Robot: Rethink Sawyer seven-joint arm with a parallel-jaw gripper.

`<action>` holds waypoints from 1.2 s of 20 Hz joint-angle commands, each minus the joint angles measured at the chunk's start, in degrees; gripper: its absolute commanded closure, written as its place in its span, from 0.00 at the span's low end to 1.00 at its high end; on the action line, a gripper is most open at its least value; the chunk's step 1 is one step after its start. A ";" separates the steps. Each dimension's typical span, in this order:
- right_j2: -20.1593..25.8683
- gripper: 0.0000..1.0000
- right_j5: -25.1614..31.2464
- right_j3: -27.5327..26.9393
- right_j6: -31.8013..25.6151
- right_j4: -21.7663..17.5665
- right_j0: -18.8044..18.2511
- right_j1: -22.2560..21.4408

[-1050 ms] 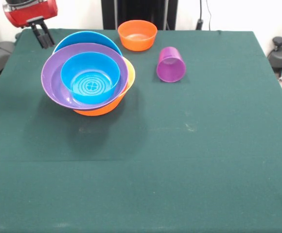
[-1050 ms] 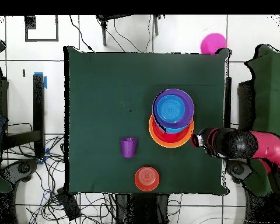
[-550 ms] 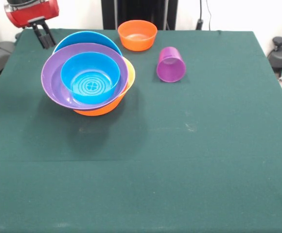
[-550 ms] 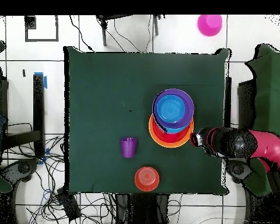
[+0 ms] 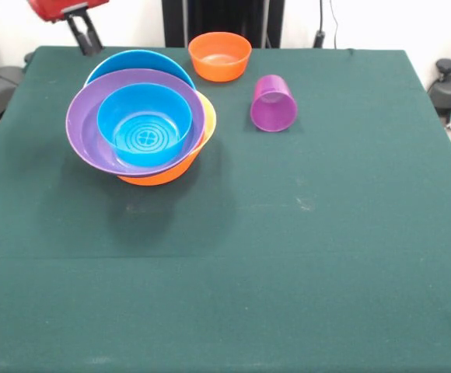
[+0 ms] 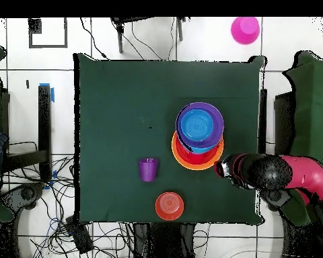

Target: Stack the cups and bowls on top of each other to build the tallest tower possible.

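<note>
My fingers (image 5: pixel 88 36) hung just behind the tower (image 5: pixel 140 124), above the far edge of the green desk (image 5: pixel 288 256), holding nothing, and they were closed. The tower had the small blue bowl (image 5: pixel 144 123) nested in the purple bowl (image 5: pixel 85 128) over the large orange bowl (image 5: pixel 180 167). Beside the tower lay the purple cup (image 5: pixel 273 103) on its side, with the small orange bowl (image 5: pixel 220 55) upright behind and between them.

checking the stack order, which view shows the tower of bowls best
The front view: the tower shows its layers from the side, small blue bowl in the purple bowl, orange base beneath. The overhead view shows only overlapping rims.
</note>
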 commanded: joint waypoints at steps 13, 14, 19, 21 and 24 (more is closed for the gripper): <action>-7.48 1.00 -13.46 9.68 8.81 -4.12 15.44 0.19; -7.69 1.00 -15.04 9.43 8.75 -4.02 16.14 1.00; -12.50 1.00 -21.89 8.11 15.52 -4.63 21.78 0.69; -12.24 1.00 -23.06 8.26 13.30 -4.35 22.52 0.93; -13.33 1.00 -24.03 8.74 13.02 -3.72 23.52 0.45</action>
